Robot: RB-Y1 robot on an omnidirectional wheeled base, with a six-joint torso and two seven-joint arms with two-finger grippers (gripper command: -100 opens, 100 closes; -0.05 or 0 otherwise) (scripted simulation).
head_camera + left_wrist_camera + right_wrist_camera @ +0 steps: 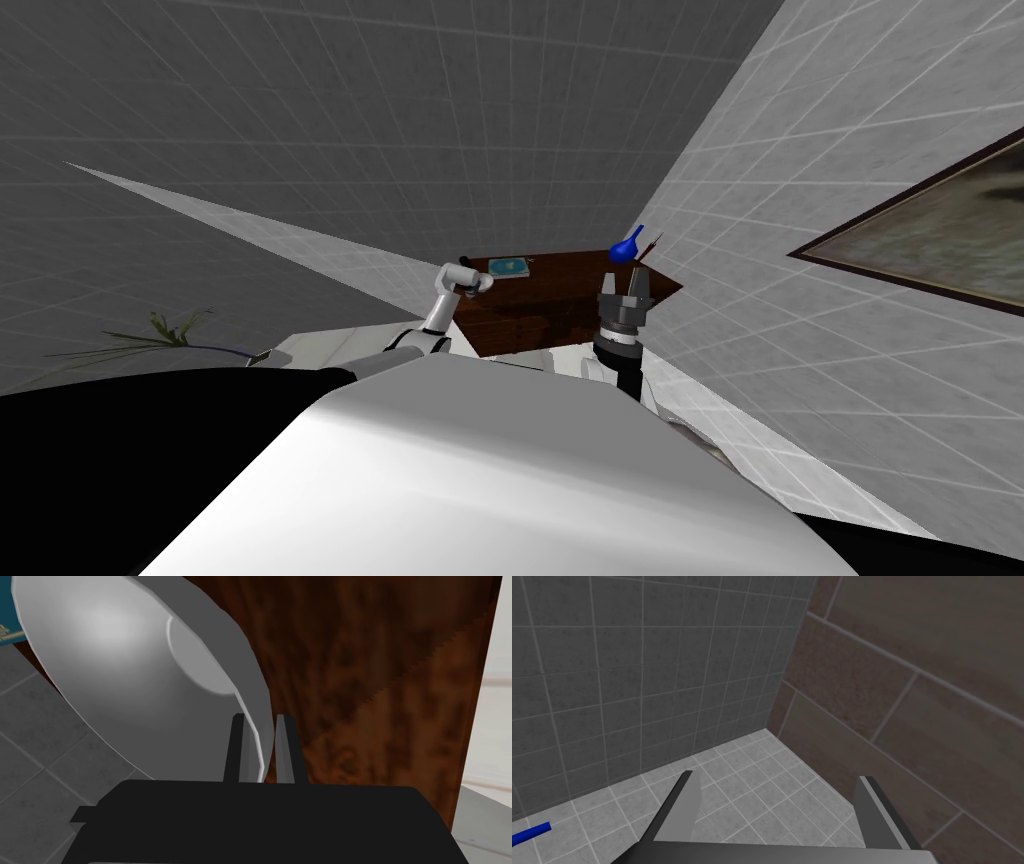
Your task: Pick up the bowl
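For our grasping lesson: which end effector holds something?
The left end effector, pinching the grey bowl by its rim; the right end effector stands open, empty.

A dark brown wooden table (570, 292) carries a flat teal book (508, 266) and, at its far corner by the wall, a blue round-bellied vase (626, 247). A thin green plant (172, 327) lies well apart.

No text, label or number can be read. The teal book (508, 266) on the table (575, 285) carries faint pale marks on its cover, too small to make out as letters.
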